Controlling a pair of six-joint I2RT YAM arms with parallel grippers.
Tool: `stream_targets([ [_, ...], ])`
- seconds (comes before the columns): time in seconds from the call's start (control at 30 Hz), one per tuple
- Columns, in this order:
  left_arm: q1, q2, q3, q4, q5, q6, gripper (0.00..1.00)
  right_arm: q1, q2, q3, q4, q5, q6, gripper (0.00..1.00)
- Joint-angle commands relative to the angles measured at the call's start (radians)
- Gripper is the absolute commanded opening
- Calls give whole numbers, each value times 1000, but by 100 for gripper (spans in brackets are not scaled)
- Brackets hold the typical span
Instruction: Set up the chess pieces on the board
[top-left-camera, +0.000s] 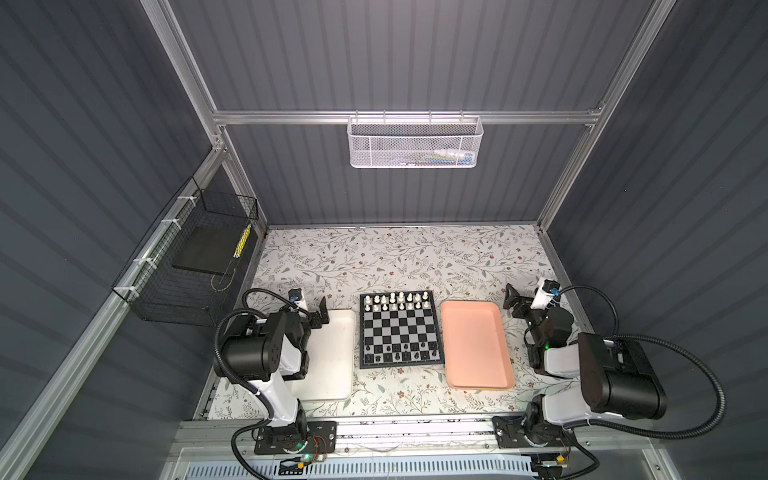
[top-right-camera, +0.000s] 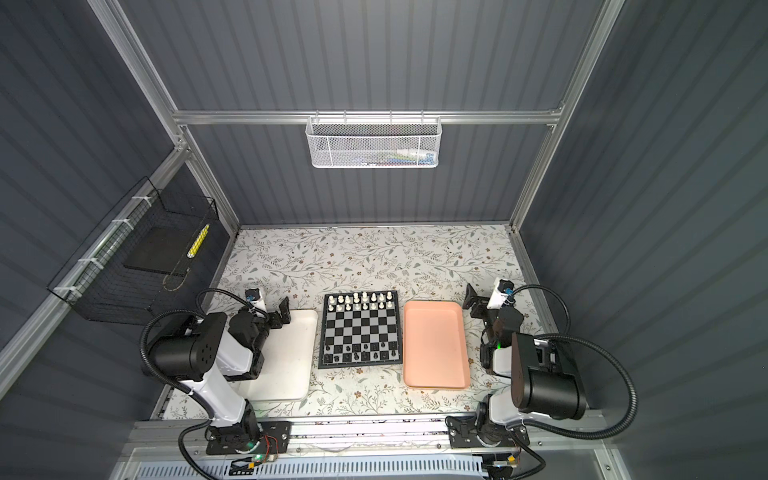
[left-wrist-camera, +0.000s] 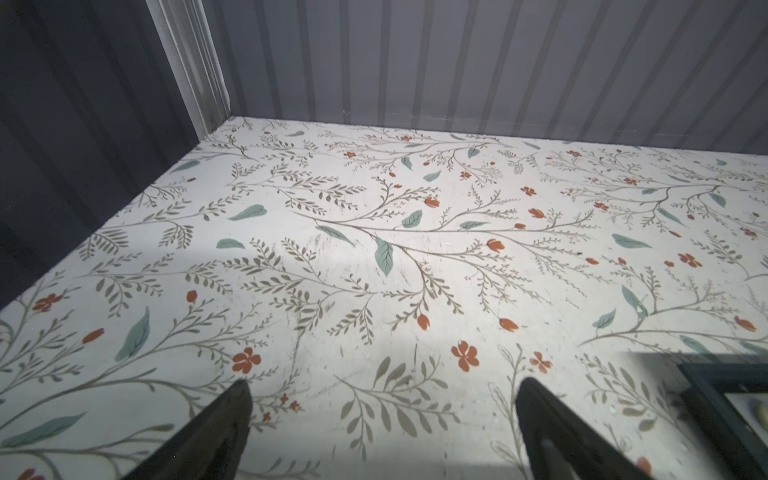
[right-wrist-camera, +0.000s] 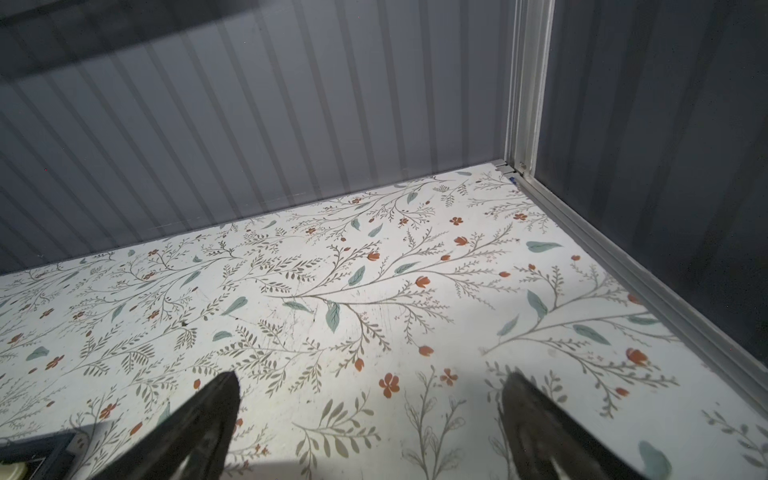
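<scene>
Board (top-left-camera: 400, 328) mid-frame: cream chess pieces (top-left-camera: 401, 296) on upper rows, black on lower; left gripper (left-wrist-camera: 384, 388) and right gripper (right-wrist-camera: 370, 380) gape empty

floral-patterned table (top-left-camera: 415, 257), on it – white tray (top-left-camera: 332, 357), chequered board (top-left-camera: 400, 365), salmon-pink tray (top-left-camera: 473, 345)

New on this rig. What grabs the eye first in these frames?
The chessboard sits mid-table, with cream pieces in rows along its far edge and black pieces along its near edge. A white tray lies to its left and a pink tray to its right, and both look bare. The left gripper and right gripper are open over the table and hold nothing.
</scene>
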Motion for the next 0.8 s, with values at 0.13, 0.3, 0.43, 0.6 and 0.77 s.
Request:
stream_targets([
  [0.13, 6, -46, 133, -234, -61, -35, 100, 95, -21, 105, -250, 140, -81, 99],
  [0.3, 3, -45, 174, -313, -32, -15, 100, 97, -22, 105, -252, 141, -83, 99],
  [0.43, -10, -42, 208, -375, -46, -4, 100, 98, -22, 105, -252, 140, -83, 99],
  [0.6, -24, -42, 223, -403, -67, 5, 99, 97, -20, 111, -261, 129, -88, 99],
  [0.77, -25, -42, 223, -403, -68, 6, 100, 97, -20, 110, -260, 129, -88, 99],
])
